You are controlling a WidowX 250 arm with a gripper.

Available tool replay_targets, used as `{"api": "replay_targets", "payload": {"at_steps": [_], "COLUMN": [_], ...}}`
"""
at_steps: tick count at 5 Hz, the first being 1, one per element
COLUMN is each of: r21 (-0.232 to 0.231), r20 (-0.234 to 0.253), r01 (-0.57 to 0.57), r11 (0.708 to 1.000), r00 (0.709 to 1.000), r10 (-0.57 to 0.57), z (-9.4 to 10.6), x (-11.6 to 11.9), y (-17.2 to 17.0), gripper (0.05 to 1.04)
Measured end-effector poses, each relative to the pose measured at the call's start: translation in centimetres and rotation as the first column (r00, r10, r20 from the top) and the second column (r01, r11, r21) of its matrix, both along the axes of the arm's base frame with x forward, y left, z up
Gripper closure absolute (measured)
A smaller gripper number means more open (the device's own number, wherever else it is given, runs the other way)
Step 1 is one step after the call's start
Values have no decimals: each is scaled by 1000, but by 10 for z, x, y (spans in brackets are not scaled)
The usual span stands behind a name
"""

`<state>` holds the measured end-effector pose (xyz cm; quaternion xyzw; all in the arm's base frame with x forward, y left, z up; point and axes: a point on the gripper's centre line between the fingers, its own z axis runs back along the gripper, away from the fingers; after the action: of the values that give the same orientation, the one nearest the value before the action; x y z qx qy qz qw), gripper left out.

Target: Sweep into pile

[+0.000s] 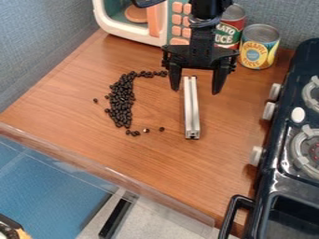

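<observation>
Small black beans (121, 100) could scatter.
My black two-finger gripper (196, 91) gapes wide, empty; gripping the long silver metal bar (192, 111) off-centre could skew it.

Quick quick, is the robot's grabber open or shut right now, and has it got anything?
Gripper: open, its fingers wide apart, holding nothing; the silver bar just lies on the counter.

Dark beans (122, 101) lie in a loose curved band on the counter (205, 170), at nine o'clock from the bar (191, 109), a thin tail trailing toward two o'clock and strays at nine and between four and five. The silvery, grooved bar lies lengthwise from twelve to six, apart from them.
</observation>
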<state>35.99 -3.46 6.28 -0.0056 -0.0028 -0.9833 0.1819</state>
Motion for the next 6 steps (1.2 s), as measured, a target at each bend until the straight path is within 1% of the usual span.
{"api": "replay_targets", "payload": {"at_steps": [1, 2, 3, 4, 5, 6], "r21": [4, 18, 37, 53, 52, 54], "r20": [-41, -55, -50, -47, -56, -57], "r01": [-5, -44, -96, -135, -145, -166], "r11": [1000, 999, 995, 989, 988, 985], "r00": [999, 997, 994, 989, 987, 984], "r10": [5, 45, 97, 137, 148, 169], "z": [-14, -25, -36, -41, -47, -50], "x": [-3, -3, 0, 1, 2, 4], "y": [0, 2, 4, 6, 5, 4], "gripper": [83, 83, 83, 109, 215, 522]}}
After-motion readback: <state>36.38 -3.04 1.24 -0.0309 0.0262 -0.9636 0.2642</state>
